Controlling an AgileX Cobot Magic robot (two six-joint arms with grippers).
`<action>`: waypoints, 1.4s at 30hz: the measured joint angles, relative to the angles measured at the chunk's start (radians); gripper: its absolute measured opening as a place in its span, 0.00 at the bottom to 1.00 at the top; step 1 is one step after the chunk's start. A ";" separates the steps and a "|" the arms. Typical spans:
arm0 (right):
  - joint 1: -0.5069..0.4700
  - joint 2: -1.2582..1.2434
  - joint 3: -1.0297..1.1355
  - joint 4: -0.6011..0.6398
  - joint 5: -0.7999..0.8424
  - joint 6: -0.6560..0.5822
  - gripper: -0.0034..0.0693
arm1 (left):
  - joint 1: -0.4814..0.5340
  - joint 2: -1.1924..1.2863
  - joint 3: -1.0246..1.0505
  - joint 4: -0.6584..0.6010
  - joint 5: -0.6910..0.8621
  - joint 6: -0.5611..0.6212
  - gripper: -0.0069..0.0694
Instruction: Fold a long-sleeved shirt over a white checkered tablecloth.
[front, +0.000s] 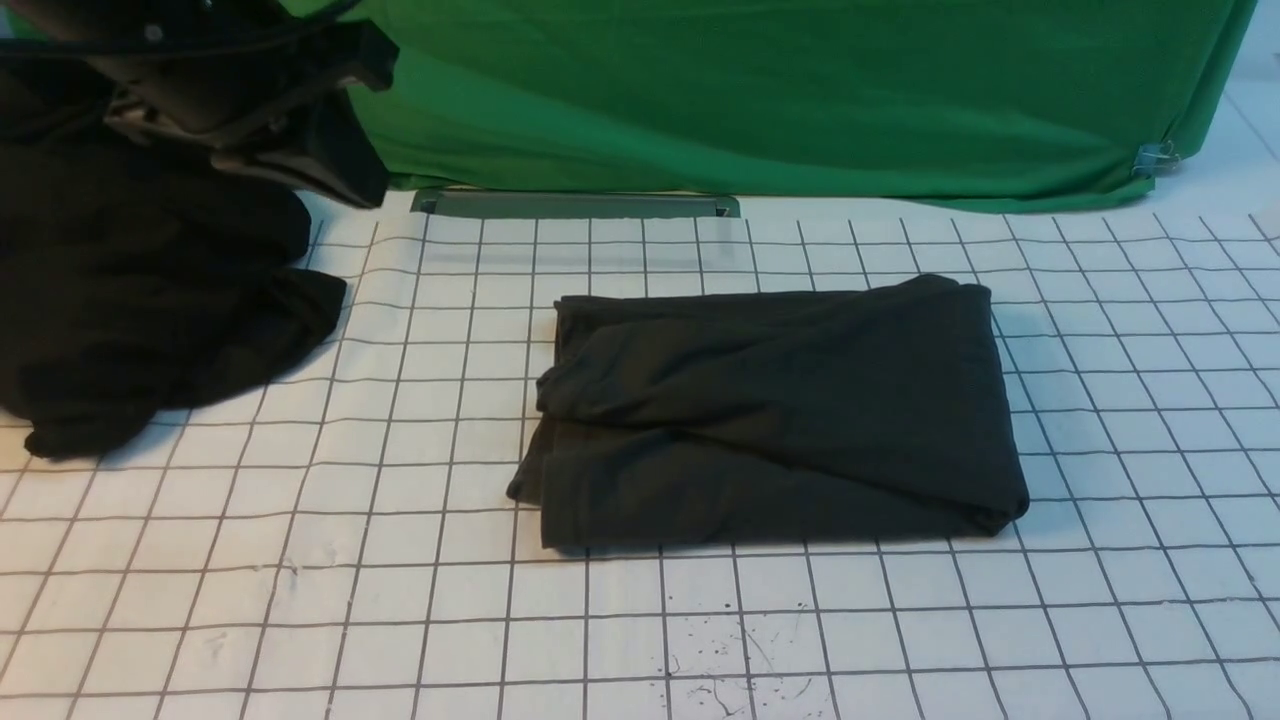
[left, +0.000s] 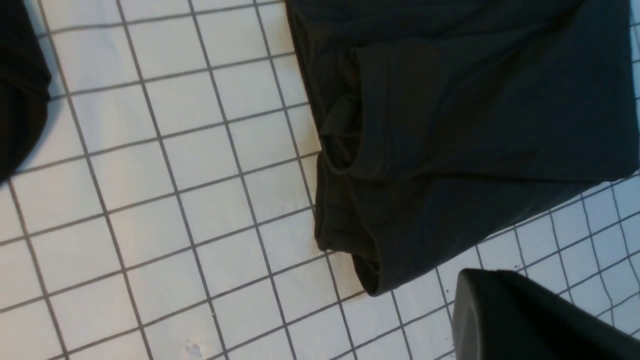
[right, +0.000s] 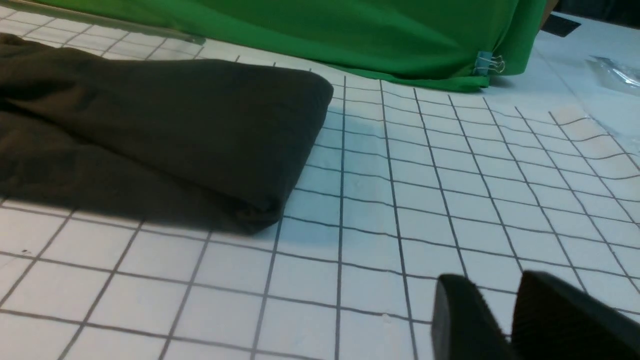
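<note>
Shirt (front: 770, 410) lies mid tablecloth (front: 400, 600), cloth heap (front: 150, 300) at far left, backdrop cloth (front: 800, 90) behind.

The black left robot arm (front: 215, 95) is raised at the far left edge of the front view. The black left gripper (left: 530, 320) shows two fingers shut together. The black right gripper (right: 515, 320) has fingers nearly together, a narrow gap between.

We saw the left arm (front: 215, 95) at eleven o'clock: matte black, angular housing, with thin black cables. The right gripper (right: 505, 320) had smooth black rounded fingers.
</note>
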 joint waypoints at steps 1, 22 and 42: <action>0.000 0.000 0.000 -0.001 0.000 0.000 0.28 | 0.000 -0.015 0.000 0.000 0.000 0.000 0.09; -0.080 0.000 0.000 -0.002 0.000 0.000 0.31 | 0.000 -0.480 0.376 0.046 0.002 0.044 0.09; -0.081 0.000 0.000 -0.002 0.000 0.000 0.36 | 0.000 -1.318 1.167 -0.039 -0.969 -0.035 0.09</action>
